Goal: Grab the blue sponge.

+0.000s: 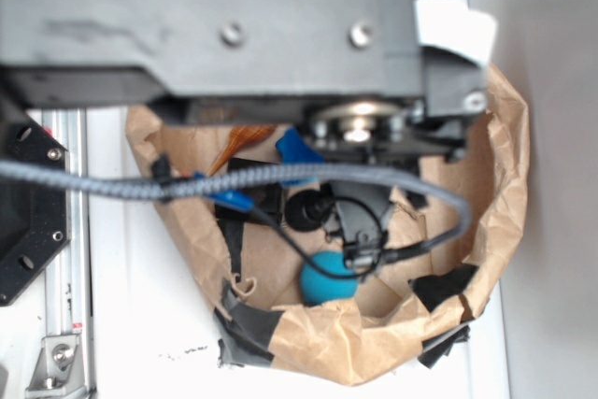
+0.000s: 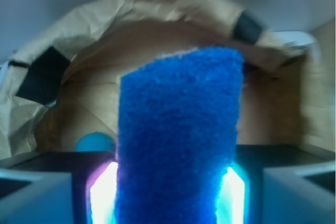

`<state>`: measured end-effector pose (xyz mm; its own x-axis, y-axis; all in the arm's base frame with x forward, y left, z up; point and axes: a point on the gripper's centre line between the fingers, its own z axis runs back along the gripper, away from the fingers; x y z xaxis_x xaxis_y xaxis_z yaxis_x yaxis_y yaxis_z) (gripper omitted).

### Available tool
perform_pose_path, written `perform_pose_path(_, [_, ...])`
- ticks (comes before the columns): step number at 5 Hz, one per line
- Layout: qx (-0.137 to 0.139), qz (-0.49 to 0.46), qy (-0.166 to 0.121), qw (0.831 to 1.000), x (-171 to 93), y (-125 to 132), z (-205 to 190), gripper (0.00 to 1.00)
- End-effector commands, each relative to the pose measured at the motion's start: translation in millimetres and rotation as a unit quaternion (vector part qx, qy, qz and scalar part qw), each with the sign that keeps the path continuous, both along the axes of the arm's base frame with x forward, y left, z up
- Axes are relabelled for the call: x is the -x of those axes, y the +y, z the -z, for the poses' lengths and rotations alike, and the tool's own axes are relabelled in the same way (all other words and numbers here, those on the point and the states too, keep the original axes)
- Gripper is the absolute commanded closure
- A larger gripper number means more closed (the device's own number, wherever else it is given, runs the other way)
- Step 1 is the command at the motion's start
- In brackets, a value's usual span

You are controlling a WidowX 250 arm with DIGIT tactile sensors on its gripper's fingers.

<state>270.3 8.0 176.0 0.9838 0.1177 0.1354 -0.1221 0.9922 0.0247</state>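
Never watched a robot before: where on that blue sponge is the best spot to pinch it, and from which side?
Across its narrow width, near one end, as the wrist view shows: the blue sponge stands lengthwise between the gripper fingers, its rough foam flanks against them. Coming from above into the paper bag seems easiest.

Blue sponge [image 2: 178, 140] stands clamped between the end effector [image 2: 170, 195] fingers.

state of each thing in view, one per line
blue sponge: upright, pinched between the hand's two sides
hand: shut on the sponge
teal ball: loose on the bag floor, untouched
paper bag: open at the top, rim crumpled and patched with black tape
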Motion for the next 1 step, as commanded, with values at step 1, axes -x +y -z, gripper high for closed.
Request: perform_pose_path(1, [-0.034,-0.015,-0.032,0.999,25.8,3.2,-30.6,1.0])
